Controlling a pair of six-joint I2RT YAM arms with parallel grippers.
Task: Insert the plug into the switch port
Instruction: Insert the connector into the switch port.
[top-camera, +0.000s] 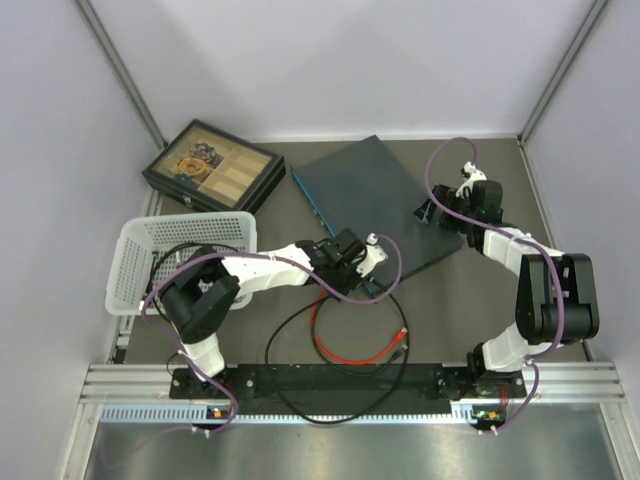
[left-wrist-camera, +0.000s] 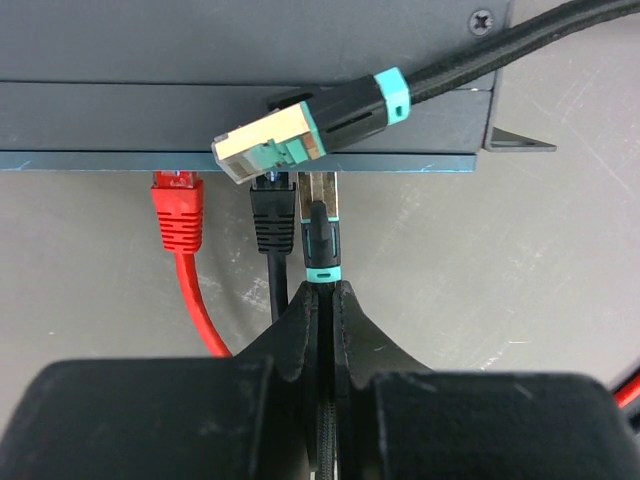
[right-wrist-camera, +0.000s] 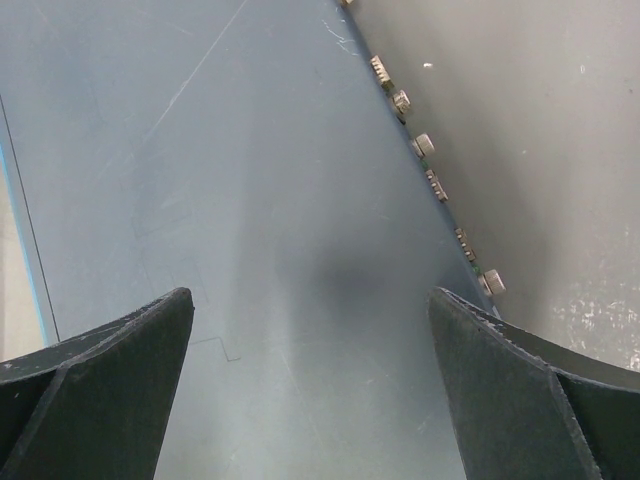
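From above, the dark blue-grey switch (top-camera: 385, 200) is lying flat mid-table. The left gripper (left-wrist-camera: 322, 293) is pinching the teal-collared plug (left-wrist-camera: 320, 225) at its teal edge (the tip is at the switch's port edge). The right gripper (right-wrist-camera: 310, 300) is hanging open above its top.

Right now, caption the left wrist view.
Left gripper shut on teal plug at the switch, beside black plug and red plug.

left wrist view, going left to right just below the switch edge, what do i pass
red plug → black plug → teal-banded plug held in the left tool → mounting bracket
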